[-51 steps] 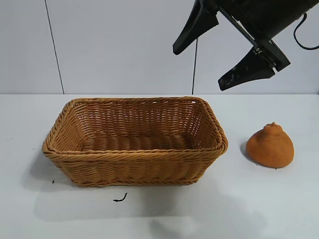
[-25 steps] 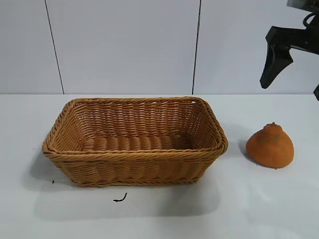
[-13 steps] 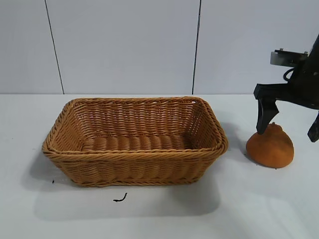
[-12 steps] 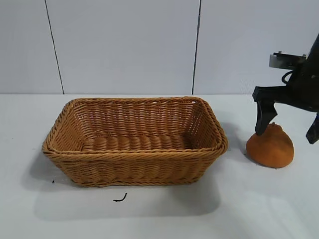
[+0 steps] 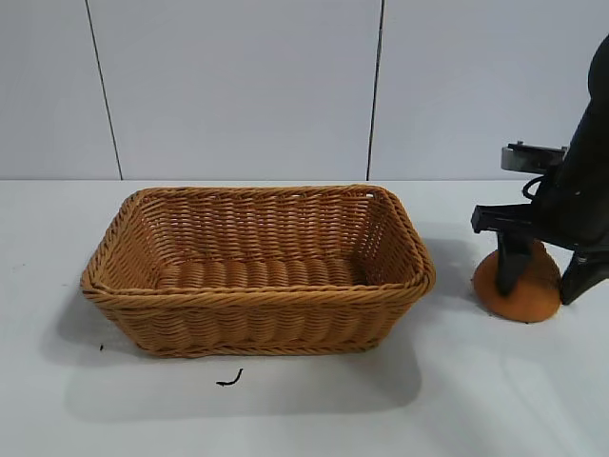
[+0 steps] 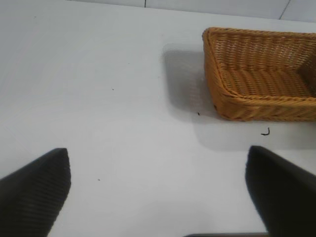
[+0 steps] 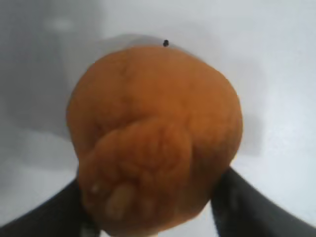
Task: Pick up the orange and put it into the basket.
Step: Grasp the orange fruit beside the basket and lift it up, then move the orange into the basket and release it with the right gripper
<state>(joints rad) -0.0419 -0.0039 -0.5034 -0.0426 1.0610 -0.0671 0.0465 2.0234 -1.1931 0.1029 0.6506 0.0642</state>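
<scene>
The orange (image 5: 519,286) sits on the table to the right of the basket (image 5: 257,271), well clear of its rim. Your right gripper (image 5: 544,286) straddles it from above, fingers (image 5: 509,262) clamped against its sides; carry it leftward.

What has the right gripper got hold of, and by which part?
The right gripper straddles the orange at its lower flanks, fingers against both sides; it sits on the table, unlifted. The left gripper holds nothing.
</scene>
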